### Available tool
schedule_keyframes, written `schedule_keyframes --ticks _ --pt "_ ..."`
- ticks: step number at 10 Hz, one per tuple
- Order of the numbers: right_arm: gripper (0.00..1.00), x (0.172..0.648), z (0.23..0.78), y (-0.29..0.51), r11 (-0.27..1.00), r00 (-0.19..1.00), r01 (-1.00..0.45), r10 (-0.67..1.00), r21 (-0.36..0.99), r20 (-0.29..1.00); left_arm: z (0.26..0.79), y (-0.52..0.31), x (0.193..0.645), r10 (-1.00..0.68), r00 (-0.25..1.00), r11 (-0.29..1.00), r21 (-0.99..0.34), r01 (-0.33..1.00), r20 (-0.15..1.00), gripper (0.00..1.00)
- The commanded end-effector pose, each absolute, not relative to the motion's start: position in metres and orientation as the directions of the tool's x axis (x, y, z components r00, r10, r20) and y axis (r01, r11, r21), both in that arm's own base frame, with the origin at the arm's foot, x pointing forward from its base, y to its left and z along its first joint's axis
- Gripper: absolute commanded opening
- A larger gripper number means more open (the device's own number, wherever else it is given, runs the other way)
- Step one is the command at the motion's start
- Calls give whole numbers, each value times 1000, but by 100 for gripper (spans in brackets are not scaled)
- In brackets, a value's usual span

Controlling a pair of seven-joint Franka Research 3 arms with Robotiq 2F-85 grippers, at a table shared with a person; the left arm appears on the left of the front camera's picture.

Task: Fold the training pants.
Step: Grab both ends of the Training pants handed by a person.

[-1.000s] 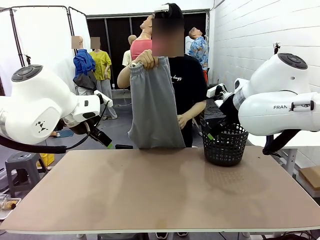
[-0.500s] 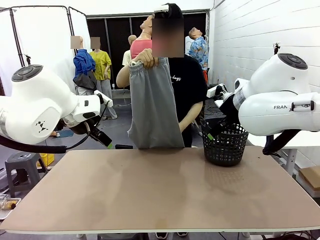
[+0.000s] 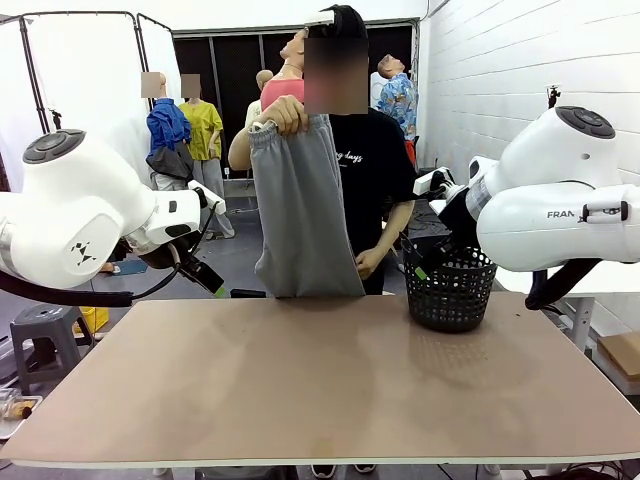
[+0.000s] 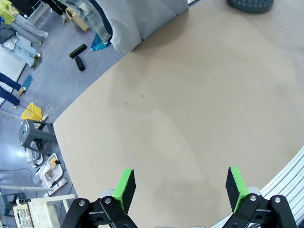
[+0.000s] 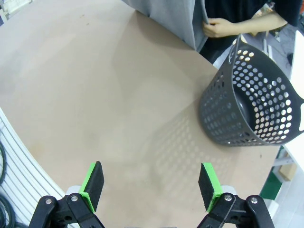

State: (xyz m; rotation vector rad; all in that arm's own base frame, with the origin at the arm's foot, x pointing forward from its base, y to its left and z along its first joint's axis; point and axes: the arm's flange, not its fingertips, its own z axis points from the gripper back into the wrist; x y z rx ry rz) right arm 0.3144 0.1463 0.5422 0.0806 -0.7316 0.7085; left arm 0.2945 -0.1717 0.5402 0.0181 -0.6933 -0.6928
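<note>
While the person's hand (image 3: 286,115) has pulled the training pants (image 3: 300,215) a bit higher, top middle of front view, w/ other hand (image 3: 367,262) now by the hem, they're not laid on the counter (image 3: 320,390) yet, so folding hasn't begun. Both left jaws & right jaws spread wide, holding nothing. Waistband's bunched in fist; drawstring can't be made out.

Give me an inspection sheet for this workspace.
Surface: tan table, flat, matte.
Job's things: training pants hang from the person's raised hand, hem near the far edge; other hand at the lower side.
Clutter: black perforated basket, far right on the table.
Claws: left claw open, right claw open, both above the table, holding nothing.
Cables: black cable under the left arm.
Surroundings: grey stool on the floor, left.
</note>
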Motion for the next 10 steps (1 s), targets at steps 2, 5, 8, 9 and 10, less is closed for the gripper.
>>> schedule_keyframes --ticks 2,5,8,9,10 --pt "100 315 542 146 767 525 -619 563 -167 638 541 -171 294 -601 549 772 244 587 581 100" --pt "100 315 542 146 767 525 -619 563 -167 638 541 -171 294 -601 549 772 244 587 581 100" --pt "100 315 542 146 767 525 -619 563 -167 638 541 -171 294 -601 549 772 244 587 581 100" --pt "100 315 542 146 767 525 -619 563 -167 638 541 -171 294 -601 549 772 244 587 581 100" --pt "100 315 542 146 767 525 -619 563 -167 638 541 -171 294 -601 549 772 244 587 581 100"
